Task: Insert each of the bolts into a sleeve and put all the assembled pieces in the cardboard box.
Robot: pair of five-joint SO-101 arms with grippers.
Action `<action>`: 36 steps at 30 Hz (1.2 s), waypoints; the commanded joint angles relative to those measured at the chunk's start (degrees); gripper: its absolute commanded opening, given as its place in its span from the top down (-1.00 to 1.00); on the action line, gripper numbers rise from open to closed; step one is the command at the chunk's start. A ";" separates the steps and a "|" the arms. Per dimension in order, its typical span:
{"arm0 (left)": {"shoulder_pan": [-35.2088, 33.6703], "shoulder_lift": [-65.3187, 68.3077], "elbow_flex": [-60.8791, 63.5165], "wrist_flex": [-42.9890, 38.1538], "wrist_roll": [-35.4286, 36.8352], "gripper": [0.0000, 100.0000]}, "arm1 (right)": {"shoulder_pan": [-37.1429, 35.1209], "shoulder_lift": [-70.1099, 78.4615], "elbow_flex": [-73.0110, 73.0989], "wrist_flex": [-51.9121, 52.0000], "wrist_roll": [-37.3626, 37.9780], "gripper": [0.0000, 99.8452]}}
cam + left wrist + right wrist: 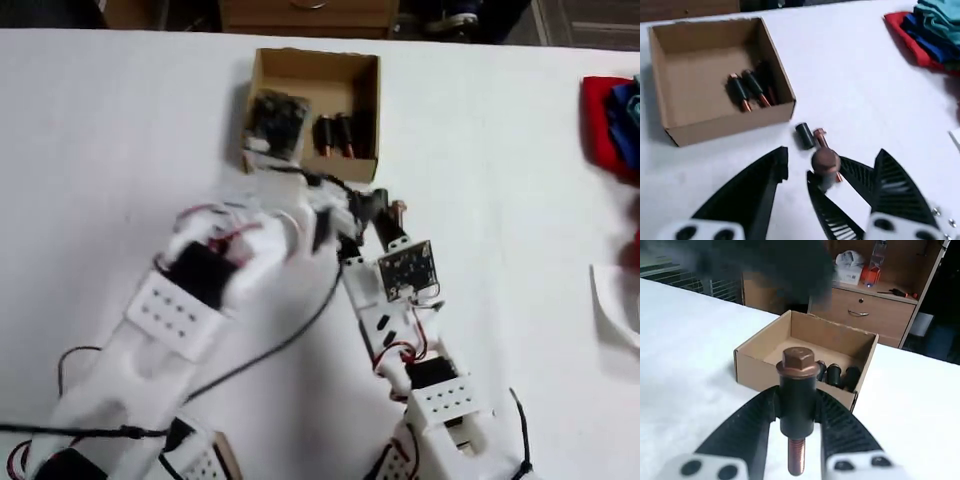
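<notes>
The right gripper [797, 399] is clamped on a black sleeve [797, 412] with a copper bolt [798, 361] seated in it. The bolt's head is uppermost and its threaded end pokes out below. It grips the sleeve rather than the bolt, probably so the head rests on the sleeve's rim and the pair cannot come apart while it is carried. This piece hangs just outside the cardboard box [760, 371], on the side facing the arms and above the level of the rim. That height looks chosen to clear the wall, so the likely next move is a short carry over the wall and a release inside. Three assembled pieces [747, 91] appear to lie side by side inside the box, against the wall nearest the grippers, which leaves the rest of the floor free. The left gripper [797, 169] has its jaws apart with nothing between them, and it sits close to the same wall of the box. A loose sleeve [804, 135] and a loose bolt [819, 134] lie on the table [850, 75] just outside that wall, almost touching each other. They are probably the next pair to be joined, which would explain why the empty gripper waits over them.
</notes>
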 commanded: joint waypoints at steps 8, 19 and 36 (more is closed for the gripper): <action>-24.53 -5.98 2.42 5.01 -16.00 0.58 | 10.95 -0.66 -17.85 16.48 -11.08 0.96; -31.47 -5.98 42.33 -34.20 -18.90 0.85 | 9.36 45.85 -91.52 57.01 -17.14 0.96; -32.62 -5.98 51.91 -47.47 -18.90 0.86 | 0.40 132.79 -187.16 73.63 -16.79 0.96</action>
